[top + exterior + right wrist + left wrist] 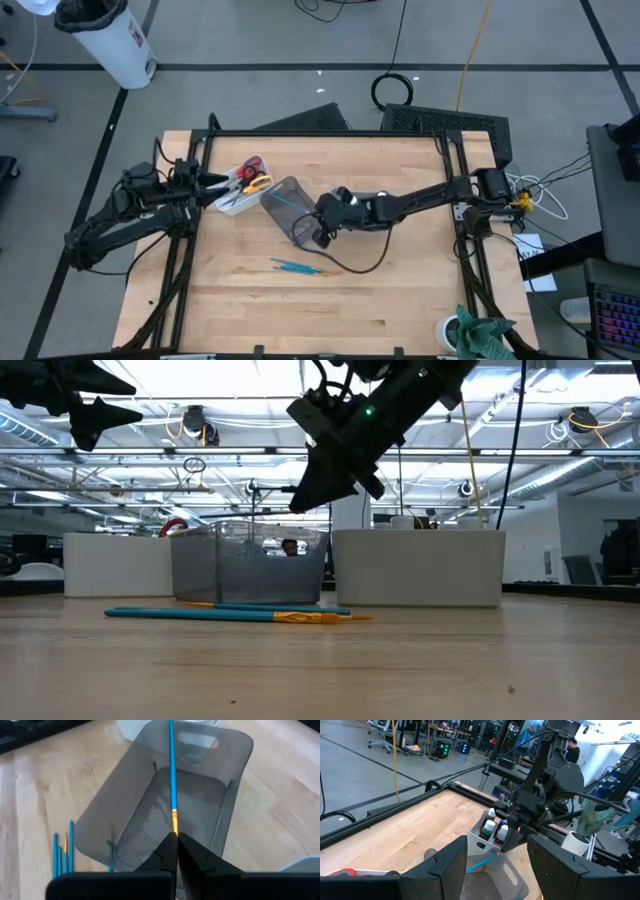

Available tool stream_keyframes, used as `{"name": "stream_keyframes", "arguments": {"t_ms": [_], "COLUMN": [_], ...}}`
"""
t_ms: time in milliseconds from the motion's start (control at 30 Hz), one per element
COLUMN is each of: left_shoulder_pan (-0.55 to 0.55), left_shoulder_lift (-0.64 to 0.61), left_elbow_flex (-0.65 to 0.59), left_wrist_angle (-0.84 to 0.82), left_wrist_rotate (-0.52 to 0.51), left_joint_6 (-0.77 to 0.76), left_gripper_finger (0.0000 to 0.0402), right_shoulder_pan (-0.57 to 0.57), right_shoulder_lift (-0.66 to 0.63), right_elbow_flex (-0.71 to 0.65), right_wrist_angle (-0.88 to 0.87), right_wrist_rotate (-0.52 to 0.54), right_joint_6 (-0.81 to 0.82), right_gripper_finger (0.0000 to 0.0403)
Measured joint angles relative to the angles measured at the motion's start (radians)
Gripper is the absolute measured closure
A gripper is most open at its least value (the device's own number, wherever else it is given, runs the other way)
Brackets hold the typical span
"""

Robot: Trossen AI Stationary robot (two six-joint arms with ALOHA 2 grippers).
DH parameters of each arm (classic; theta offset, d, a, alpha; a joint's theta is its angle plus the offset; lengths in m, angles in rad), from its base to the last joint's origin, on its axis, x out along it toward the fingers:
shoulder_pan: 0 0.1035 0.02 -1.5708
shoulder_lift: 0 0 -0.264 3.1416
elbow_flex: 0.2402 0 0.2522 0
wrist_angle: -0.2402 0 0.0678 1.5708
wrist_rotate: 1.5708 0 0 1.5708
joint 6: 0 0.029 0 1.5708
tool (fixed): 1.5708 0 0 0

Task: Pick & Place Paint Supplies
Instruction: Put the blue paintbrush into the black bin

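Blue brush (172, 775) pinched at its orange ferrule end between the right gripper (176, 837) fingertips, jaws clamped tight on it, handle pointing away from the wrist out over the grey bin (125, 805). Gripper hangs above the bin's open top, mid-table. Loose brushes (298, 267) lie flat on the wood just beside the bin, toward the table's front edge; low view shows them in front of it, teal with an orange tip. Small bottles (492, 827) with white caps stand in a white tray (479, 845) next to the bin. Scissors (252, 177), red and yellow handles, sit in another white tray (232, 203) near the left gripper (215, 183), which hovers at the table's left edge, jaws apart, nothing in them.
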Motion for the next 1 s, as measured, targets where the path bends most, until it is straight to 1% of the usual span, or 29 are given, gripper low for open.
{"name": "stream_keyframes", "arguments": {"t_ms": [200, 300, 400, 567, 633, 767, 900, 933, 1000], "left_shoulder_pan": [0.000, 0.000, 0.000, 0.000, 0.000, 0.000, 0.000, 0.000, 0.000], "left_shoulder_lift": [0.000, 0.000, 0.000, 0.000, 0.000, 0.000, 0.000, 0.000, 0.000], "left_elbow_flex": [0.000, 0.000, 0.000, 0.000, 0.000, 0.000, 0.000, 0.000, 0.000], "left_wrist_angle": [0.000, 0.000, 0.000, 0.000, 0.000, 0.000, 0.000, 0.000, 0.000], "left_wrist_rotate": [0.000, 0.000, 0.000, 0.000, 0.000, 0.000, 0.000, 0.000, 0.000], "left_joint_6": [0.000, 0.000, 0.000, 0.000, 0.000, 0.000, 0.000, 0.000, 0.000], "left_gripper_finger": [0.0188, 0.0188, 0.0188, 0.0188, 0.0188, 0.0188, 0.0188, 0.0188, 0.0188], "right_shoulder_pan": [0.000, 0.000, 0.000, 0.000, 0.001, 0.029, 0.093, 0.110, 0.145], "right_shoulder_lift": [0.000, 0.000, 0.000, 0.000, -0.001, -0.001, -0.008, -0.008, 0.002], "right_elbow_flex": [-0.016, -0.026, -0.027, -0.027, -0.027, -0.027, -0.026, -0.026, -0.026], "right_wrist_angle": [0.001, 0.001, 0.006, 0.074, 0.113, 0.218, 0.338, 0.347, 0.340], "right_wrist_rotate": [-0.001, -0.001, -0.001, -0.001, -0.001, -0.005, -0.111, -0.132, -0.133], "right_joint_6": [0.000, 0.008, 0.012, 0.006, -0.042, -0.193, -0.354, -0.367, -0.373], "right_gripper_finger": [0.0402, 0.0394, 0.0376, 0.0322, 0.0298, 0.0253, 0.0220, 0.0215, 0.0208]}}
